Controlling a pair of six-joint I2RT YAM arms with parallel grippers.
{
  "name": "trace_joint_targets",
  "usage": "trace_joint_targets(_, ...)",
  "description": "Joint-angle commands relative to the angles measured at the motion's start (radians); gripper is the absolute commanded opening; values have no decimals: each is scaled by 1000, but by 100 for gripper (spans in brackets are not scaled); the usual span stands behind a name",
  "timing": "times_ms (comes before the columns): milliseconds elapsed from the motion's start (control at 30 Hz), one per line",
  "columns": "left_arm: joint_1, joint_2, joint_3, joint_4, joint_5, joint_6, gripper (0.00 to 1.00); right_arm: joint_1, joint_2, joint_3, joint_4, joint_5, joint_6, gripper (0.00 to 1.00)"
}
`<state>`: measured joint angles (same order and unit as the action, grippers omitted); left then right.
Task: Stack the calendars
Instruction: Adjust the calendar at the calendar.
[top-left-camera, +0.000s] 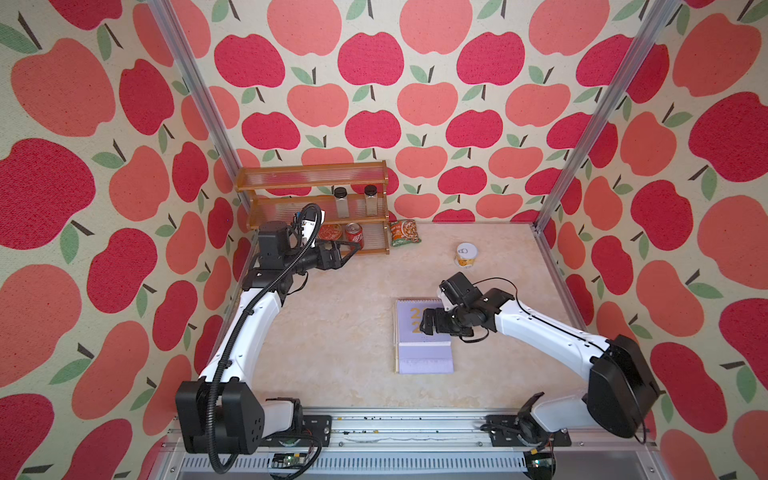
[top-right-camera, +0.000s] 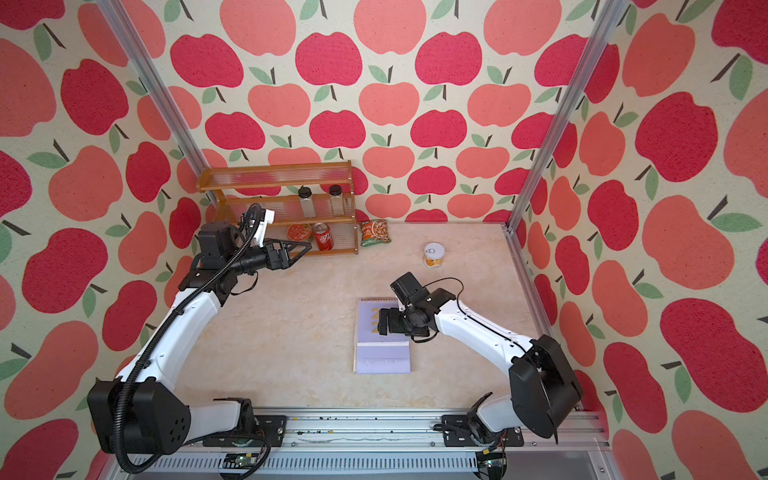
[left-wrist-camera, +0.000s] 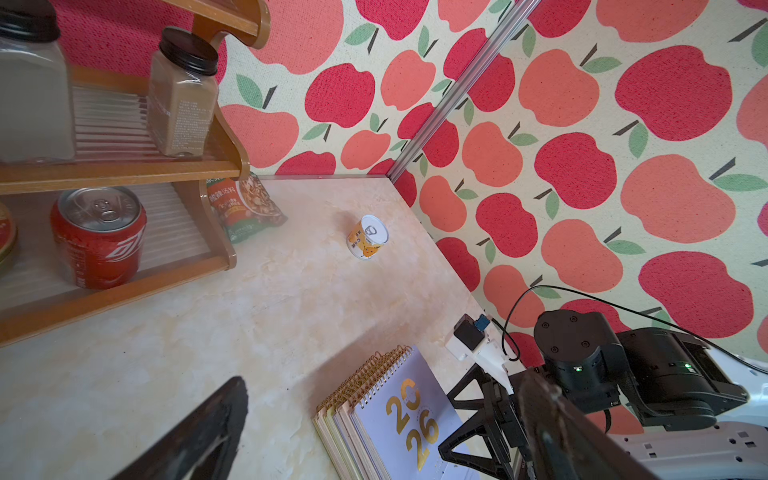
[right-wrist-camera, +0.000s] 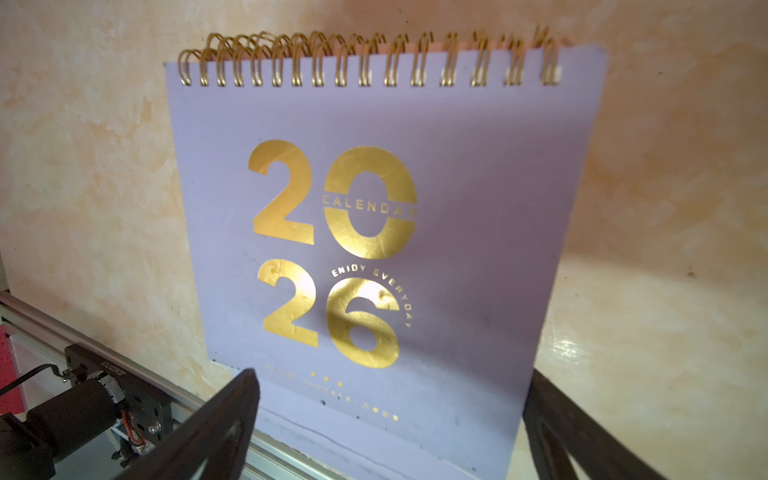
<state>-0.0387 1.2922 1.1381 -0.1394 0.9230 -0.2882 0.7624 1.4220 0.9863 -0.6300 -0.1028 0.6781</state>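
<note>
1. Two arms rise from a rail (top-left-camera: 415, 426) at the near edge of a marbled table (top-left-camera: 332, 332). The left arm (top-left-camera: 249, 328) stretches toward the far-left corner and the right arm (top-left-camera: 548, 330) toward the middle.
2. The calendars (top-left-camera: 424, 357) (top-right-camera: 382, 357) lie in one flat pile right of centre in the top left view. A lilac cover with gold "2026" is on top, and the spirals are on the far side.
3. In the left wrist view the calendars (left-wrist-camera: 399, 419) show yellow-green edges under the lilac. How many lie there cannot be told.
4. The right gripper (top-left-camera: 428, 322) (top-right-camera: 383, 322) hangs over the cover, jaws spread wide. In its wrist view its fingers (right-wrist-camera: 216, 424) stand on either side of the calendars (right-wrist-camera: 374, 232); whether they touch cannot be told.
5. A small can (top-left-camera: 466, 255) with a white lid stands farther back, well apart from the pile.
6. The left gripper (top-left-camera: 351, 250) holds nothing, its fingers (left-wrist-camera: 199, 432) wide apart. It points at the bottom shelf of a wooden rack (top-left-camera: 316, 183), near a red can (top-left-camera: 355, 237) and a flat tin (top-left-camera: 330, 232).
7. Two jars (top-left-camera: 340, 203) (top-left-camera: 370, 201) stand on the middle shelf. A green packet (top-left-camera: 404, 232) sits just beside the rack's right end, against the apple-print wall (top-left-camera: 415, 104).
</note>
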Motion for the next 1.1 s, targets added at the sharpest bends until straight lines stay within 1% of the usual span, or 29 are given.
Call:
trace_joint_targets(0, -7, -2, 28, -9, 0, 21, 99, 11, -13, 3, -14, -4, 18, 99)
trace_joint_targets(733, -7, -6, 28, -12, 0, 27, 100, 32, 3, 15, -5, 1, 40, 99)
trace_joint_targets(867, -7, -7, 28, -17, -5, 32, 100, 27, -19, 11, -21, 46, 33, 99)
trace_joint_targets(933, -7, -5, 28, -21, -14, 36, 100, 12, -41, 10, -34, 67, 8, 99)
trace_joint_targets(1000, -7, -12, 26, -34, -46, 48, 99, -17, -79, 10, -37, 102, -48, 99)
trace_joint_targets(1067, -7, -23, 18, -46, -120, 72, 100, -48, -134, 2, -12, 135, -124, 99)
